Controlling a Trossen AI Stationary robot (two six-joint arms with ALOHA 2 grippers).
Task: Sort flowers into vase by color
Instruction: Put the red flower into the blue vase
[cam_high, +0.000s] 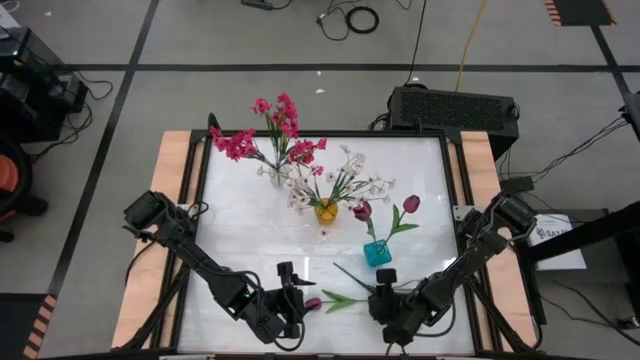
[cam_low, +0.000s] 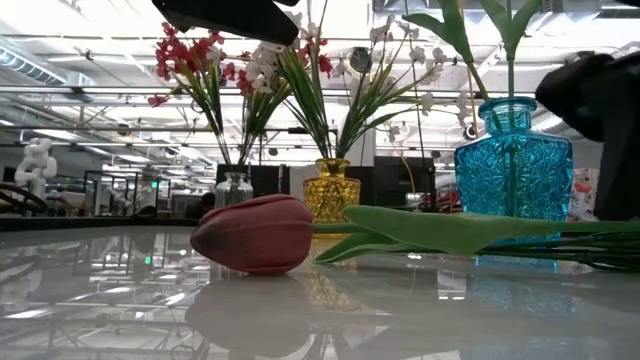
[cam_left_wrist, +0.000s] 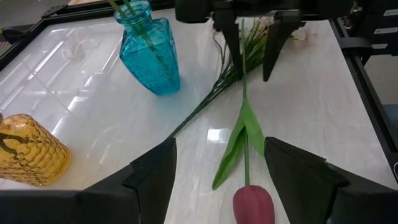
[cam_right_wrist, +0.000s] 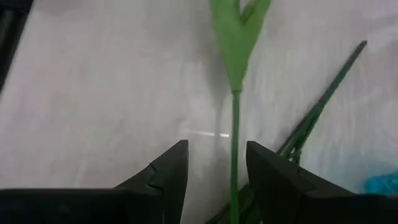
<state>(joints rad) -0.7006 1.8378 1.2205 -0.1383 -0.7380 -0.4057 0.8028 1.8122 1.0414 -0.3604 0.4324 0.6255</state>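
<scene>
Two pincers flank a tulip lying on the white desk.

The dark maroon tulip bud on its green stem (cam_high: 335, 299) lies at 6 o'clock; the left pincer (cam_high: 291, 296) gapes empty beside the bud, and the right pincer (cam_high: 384, 297), part-open, straddles the stem without gripping it.

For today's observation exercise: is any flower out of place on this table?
Yes. One maroon tulip with a green stem lies flat on the white tabletop near the front edge, between both grippers, and a bunch of pale flowers lies by the right gripper, while the others stand in vases; the blue glass vase holds two similar tulips.
</scene>
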